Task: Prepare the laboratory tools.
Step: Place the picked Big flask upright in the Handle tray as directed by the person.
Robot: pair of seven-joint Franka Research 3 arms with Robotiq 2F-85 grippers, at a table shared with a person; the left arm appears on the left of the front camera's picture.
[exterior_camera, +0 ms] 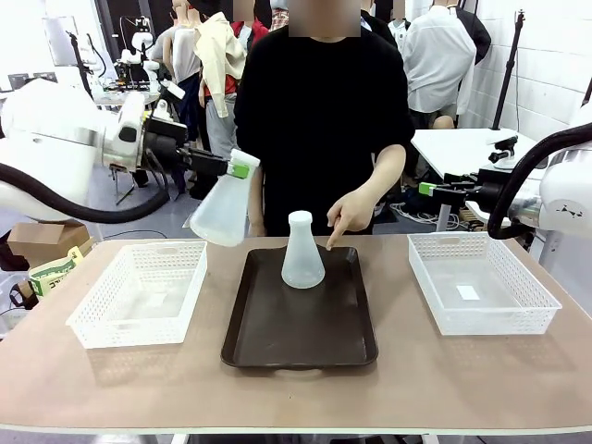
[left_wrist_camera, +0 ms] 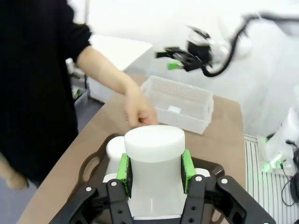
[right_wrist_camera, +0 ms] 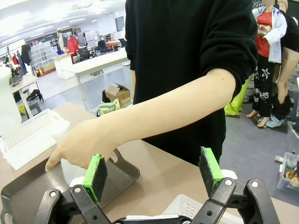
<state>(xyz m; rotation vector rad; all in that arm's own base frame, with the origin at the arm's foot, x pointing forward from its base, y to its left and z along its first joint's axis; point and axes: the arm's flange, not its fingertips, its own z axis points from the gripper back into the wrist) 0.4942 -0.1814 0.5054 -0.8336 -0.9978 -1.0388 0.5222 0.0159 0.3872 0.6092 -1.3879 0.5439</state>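
One frosted conical flask [exterior_camera: 220,218] hangs tilted above the gap between the left basket and the tray, my left gripper [exterior_camera: 242,167] shut on its neck [left_wrist_camera: 154,154]. In the left wrist view the green pads [left_wrist_camera: 124,167] press both sides of that neck. The second flask [exterior_camera: 302,252] stands upright on the dark brown tray [exterior_camera: 305,347], with the person's hand [exterior_camera: 348,216] pointing down just right of it. My right gripper [exterior_camera: 427,189] hovers high over the right side, open, with nothing between its pads [right_wrist_camera: 96,176]. The hand partly hides the standing flask [right_wrist_camera: 72,173] there.
A white lattice basket [exterior_camera: 139,296] sits left of the tray and another basket [exterior_camera: 481,287] right of it. The person stands at the far edge, an arm [right_wrist_camera: 177,107] stretched over the tray. Bare tabletop runs along the near edge.
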